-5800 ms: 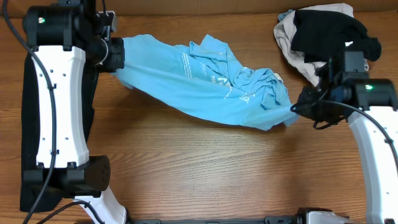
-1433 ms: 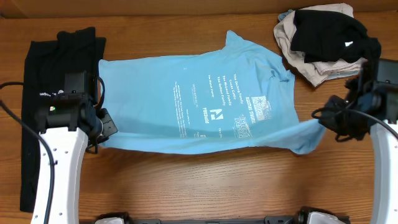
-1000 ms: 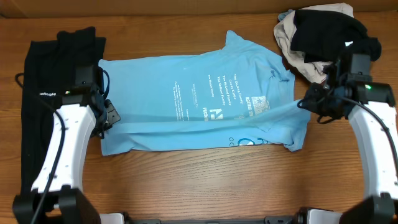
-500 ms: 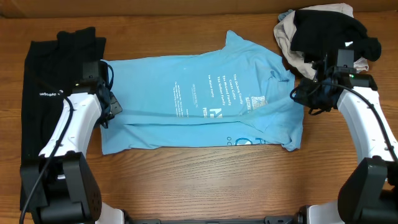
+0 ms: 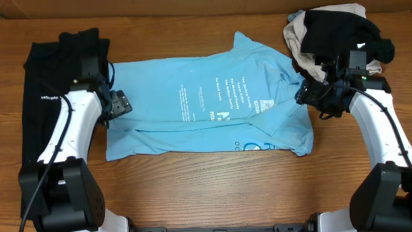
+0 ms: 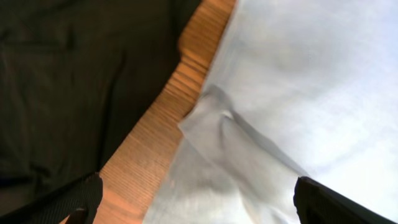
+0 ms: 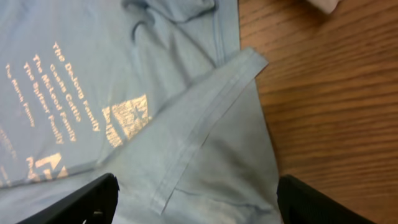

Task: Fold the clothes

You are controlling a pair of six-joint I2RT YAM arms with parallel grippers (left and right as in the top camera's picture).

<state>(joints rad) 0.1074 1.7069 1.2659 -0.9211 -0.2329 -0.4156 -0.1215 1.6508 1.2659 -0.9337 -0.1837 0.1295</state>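
Observation:
The light blue T-shirt (image 5: pixel 206 103) lies spread across the table, lettering up, its near strip folded over onto itself. My left gripper (image 5: pixel 121 104) hovers open over the shirt's left edge, beside the long black garment (image 5: pixel 42 103). In the left wrist view the gripper (image 6: pixel 199 211) has its fingers (image 6: pixel 81 200) far apart over a small raised fold of the shirt (image 6: pixel 249 143), holding nothing. My right gripper (image 5: pixel 304 95) stands open above the right sleeve. Its wrist view shows the gripper (image 7: pixel 196 208) spread wide over the sleeve hem (image 7: pixel 211 106).
A pile of black and beige clothes (image 5: pixel 335 38) sits at the far right corner, just behind my right arm. Bare wood table (image 5: pixel 212 187) shows along the near side and as a strip (image 6: pixel 161 124) between the shirt and the black garment.
Both arms lowered the shirt and laid it on the table. In the last half second both grippers opened and let the cloth go.

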